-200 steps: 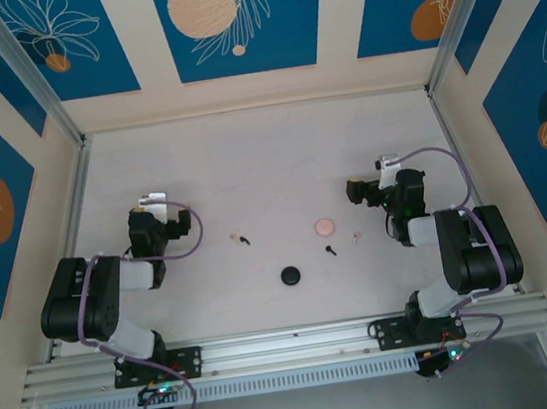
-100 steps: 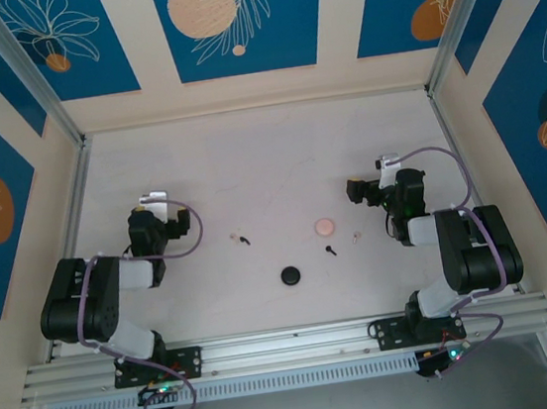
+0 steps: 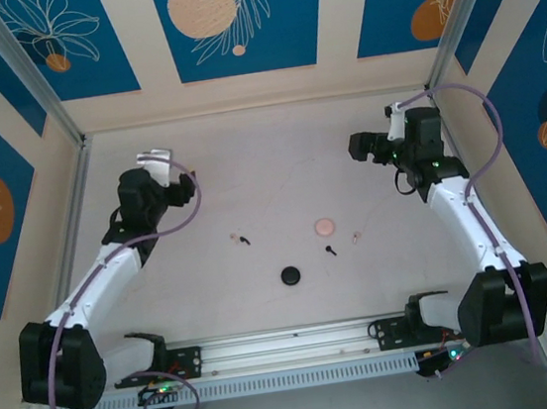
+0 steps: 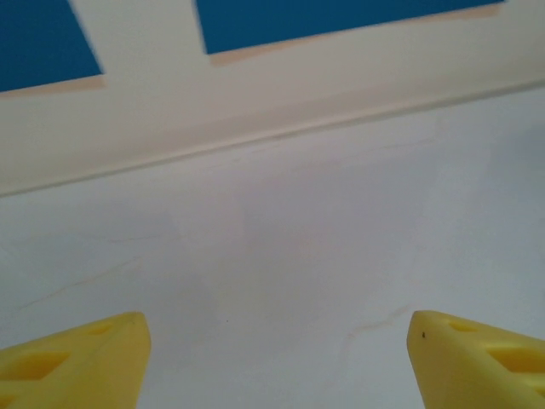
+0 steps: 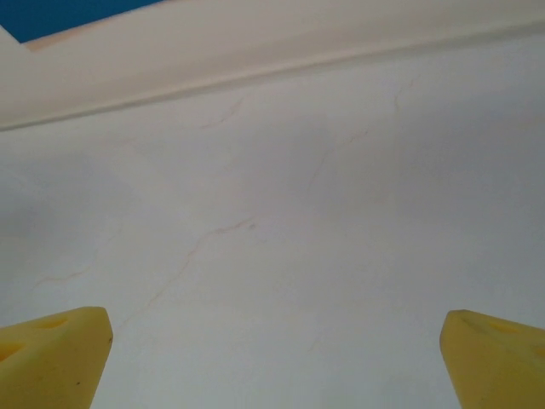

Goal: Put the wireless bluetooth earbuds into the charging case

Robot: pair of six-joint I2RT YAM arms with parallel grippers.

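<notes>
The charging case (image 3: 325, 226) is a small round puck of pale pink colour. It lies flat on the white table (image 3: 248, 158), approx. in the middle-right part. It is too small to tell if its lid is up or down.

One tiny black earbud (image 3: 330, 250), a bud head w/ short thin stem, lies near the case on the side toward the arm bases, not touching it. The other black earbud (image 3: 245, 239) lies well apart from the case, to its left. A round black disc (image 3: 291, 275), bigger than the buds, sits left of the case and nearer to the bases. A small pale bit (image 3: 355, 237) lies just beside the case, on its right.

The left gripper (image 4: 277, 362) is far left of the case, toward the back wall. Its yellow fingers (image 4: 77, 358) are spread wide, w/ nothing between them. The right gripper (image 5: 277, 362) is right of the case, also toward the back wall. Its jaws are fully spread and hold nothing.
</notes>
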